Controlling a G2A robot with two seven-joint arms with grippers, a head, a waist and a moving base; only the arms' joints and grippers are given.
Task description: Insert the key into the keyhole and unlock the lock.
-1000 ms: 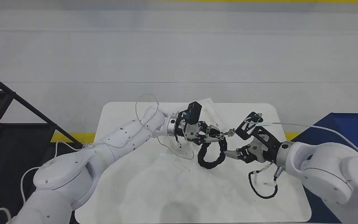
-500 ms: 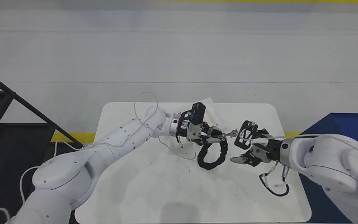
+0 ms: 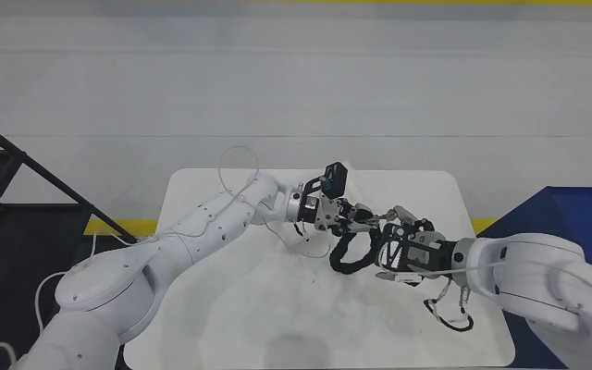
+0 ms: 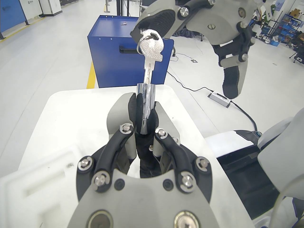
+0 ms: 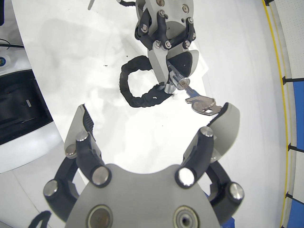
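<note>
Lock [image 4: 145, 103] sits just right of centre in top view, above white table [image 3: 231, 305]. Left gripper [image 3: 350, 215] is clamped on its chrome cylinder. Key [image 5: 201, 102] has blade in keyhole, head sticking out toward right gripper [image 3: 393, 245]. That claw is spread wide around key head, one fingertip [image 4: 163, 22] touching it, the other well apart. Black cable loop [image 3: 347, 254] droops from lock, below both claws. Blue cabinet [image 4: 114, 60] stands beside table, at right edge of top view.
</note>
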